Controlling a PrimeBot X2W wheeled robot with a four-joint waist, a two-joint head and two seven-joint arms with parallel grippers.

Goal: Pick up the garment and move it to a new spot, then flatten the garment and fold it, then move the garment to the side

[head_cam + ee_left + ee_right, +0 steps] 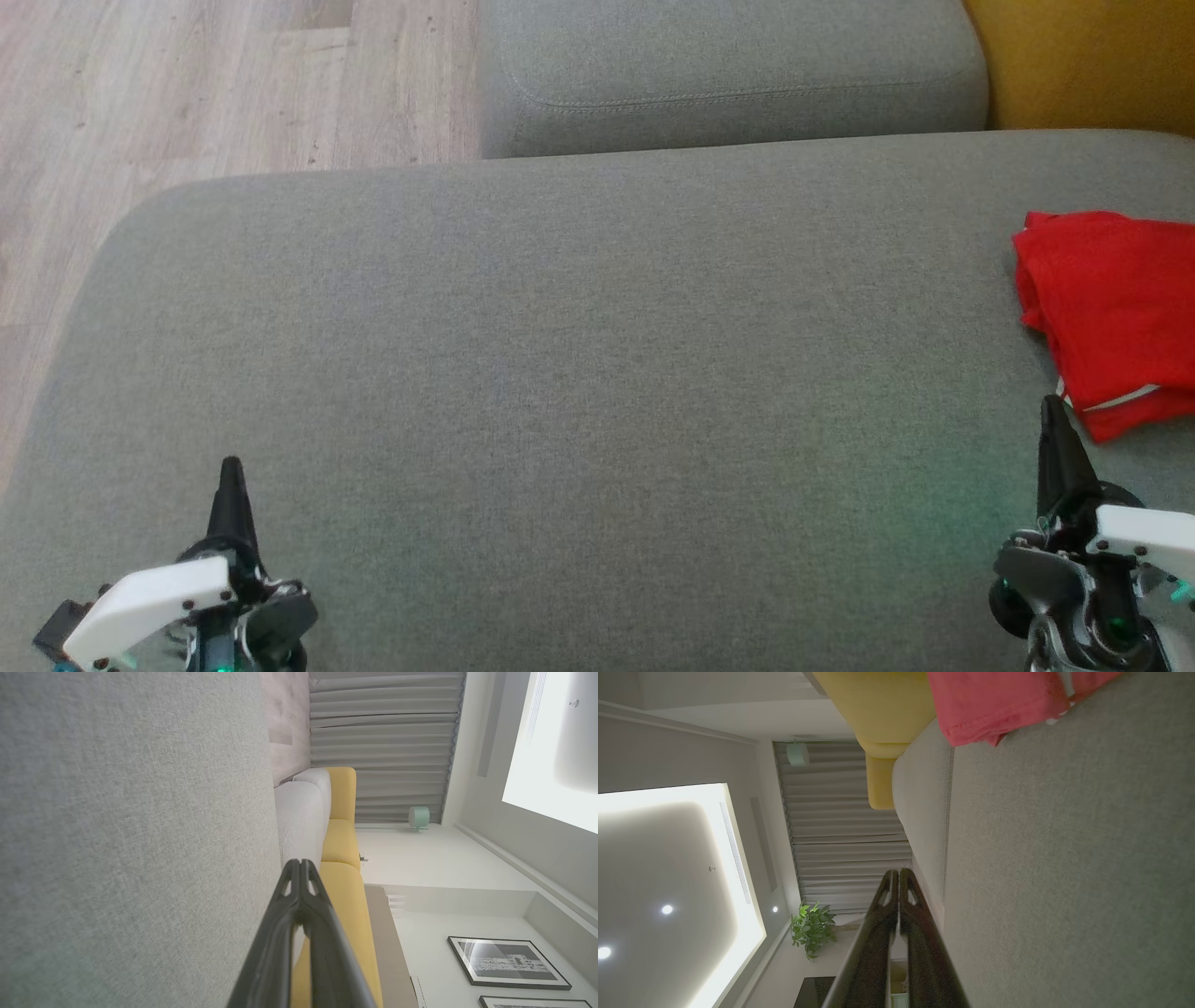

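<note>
A folded red garment (1111, 313) lies on the grey sofa seat (579, 373) at the right edge of the head view; the right wrist view catches its hem (999, 700) at the top. My right gripper (1055, 411) is shut and empty, its tip just below and left of the garment's near corner, apart from the cloth. At the lower left my left gripper (230, 467) is shut too, holding nothing, far from the garment. In both wrist views the closed fingers (299, 868) (899, 875) hover just above the seat fabric.
A second grey cushion (728, 75) sits behind the seat. A yellow sofa section (1083, 61) is at the far right. Wooden floor (187, 93) lies beyond the seat's rounded left edge. Curtains (383, 742) and framed pictures (507, 961) stand in the room beyond.
</note>
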